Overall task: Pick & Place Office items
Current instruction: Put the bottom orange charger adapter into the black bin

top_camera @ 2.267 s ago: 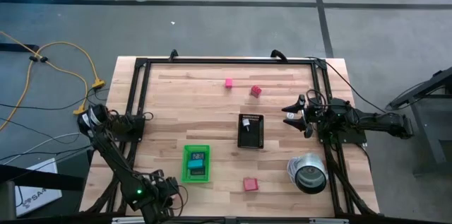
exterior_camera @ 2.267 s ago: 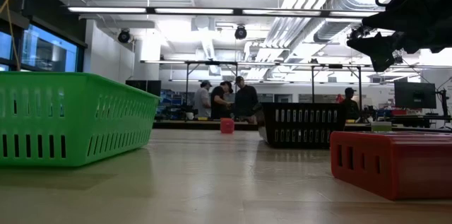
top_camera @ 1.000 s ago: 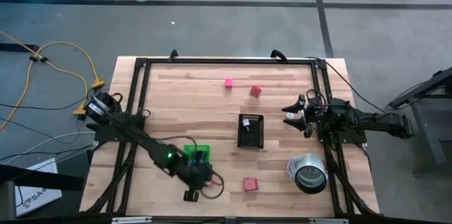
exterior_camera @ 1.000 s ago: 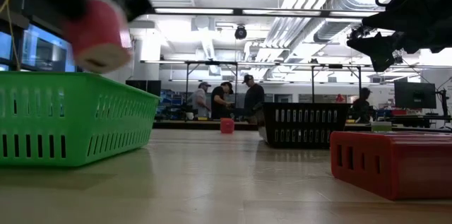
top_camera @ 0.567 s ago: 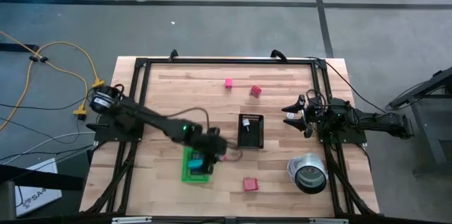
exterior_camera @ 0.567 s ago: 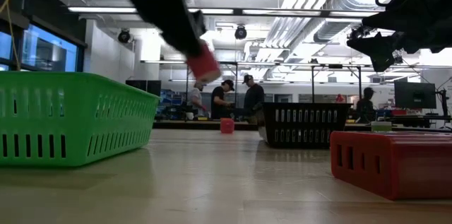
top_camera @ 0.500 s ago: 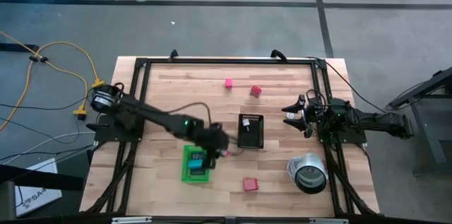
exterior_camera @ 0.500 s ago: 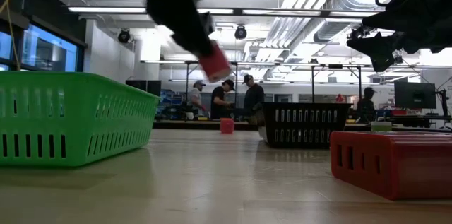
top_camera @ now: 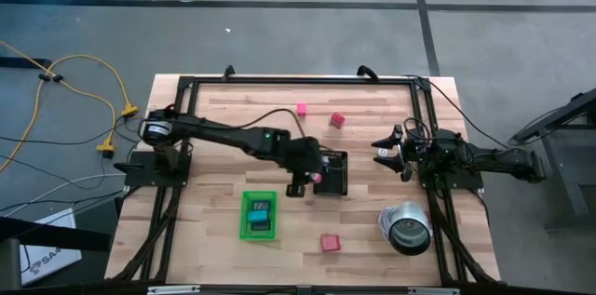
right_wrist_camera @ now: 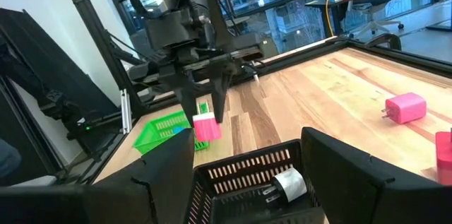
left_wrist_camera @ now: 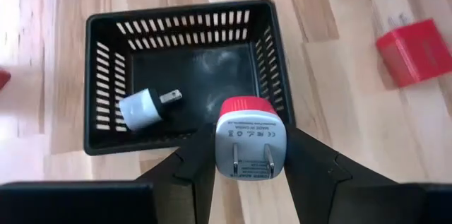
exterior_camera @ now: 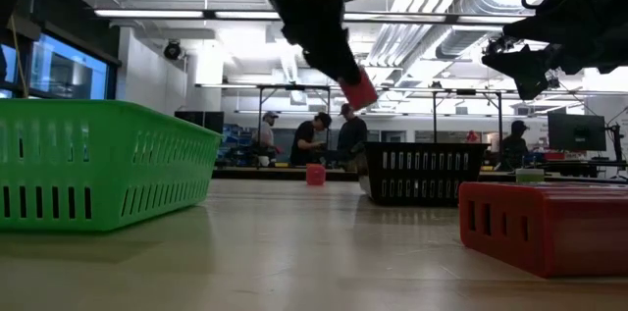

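Fingers (left_wrist_camera: 196, 155) of the left arm pinch a red charger (left_wrist_camera: 248, 138) beside the black basket (left_wrist_camera: 106, 121); one white charger (left_wrist_camera: 143, 106) already inside, others remain outside.

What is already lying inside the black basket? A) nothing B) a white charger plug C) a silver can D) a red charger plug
B: a white charger plug lies on the floor of the black basket, as the left wrist view shows.

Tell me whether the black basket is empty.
Not empty. The black basket holds one white charger lying on its floor; the red charger is outside it, held in the left end effector.
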`<control>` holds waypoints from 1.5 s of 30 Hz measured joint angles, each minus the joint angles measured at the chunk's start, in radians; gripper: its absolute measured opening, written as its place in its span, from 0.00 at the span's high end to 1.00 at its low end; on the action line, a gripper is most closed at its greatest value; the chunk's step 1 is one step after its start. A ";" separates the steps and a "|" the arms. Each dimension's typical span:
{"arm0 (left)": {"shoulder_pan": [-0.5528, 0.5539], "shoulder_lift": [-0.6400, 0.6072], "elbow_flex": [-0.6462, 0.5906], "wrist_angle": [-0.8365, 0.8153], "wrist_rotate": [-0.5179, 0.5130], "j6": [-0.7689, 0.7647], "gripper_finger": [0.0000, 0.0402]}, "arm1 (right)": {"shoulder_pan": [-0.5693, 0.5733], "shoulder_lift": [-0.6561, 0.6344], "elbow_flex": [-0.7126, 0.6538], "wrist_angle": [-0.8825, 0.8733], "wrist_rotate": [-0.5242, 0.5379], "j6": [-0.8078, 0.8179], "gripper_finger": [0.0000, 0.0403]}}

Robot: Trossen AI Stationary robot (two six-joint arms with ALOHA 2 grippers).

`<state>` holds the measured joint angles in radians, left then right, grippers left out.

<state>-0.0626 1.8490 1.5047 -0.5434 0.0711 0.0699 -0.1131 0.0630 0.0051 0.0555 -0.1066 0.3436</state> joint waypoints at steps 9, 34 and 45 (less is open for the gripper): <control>0.015 0.150 0.189 -0.114 0.003 0.078 0.68 | 0.000 0.000 0.000 0.000 0.000 0.000 0.38; 0.018 0.279 0.201 -0.031 0.018 0.117 0.68 | 0.000 0.009 0.000 -0.001 0.001 0.000 0.38; 0.018 0.289 0.202 -0.024 0.027 0.111 0.68 | 0.000 0.014 0.000 0.000 0.000 0.000 0.38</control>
<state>-0.0448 2.1384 1.7065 -0.5670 0.0978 0.1811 -0.1131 0.0772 0.0052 0.0555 -0.1066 0.3435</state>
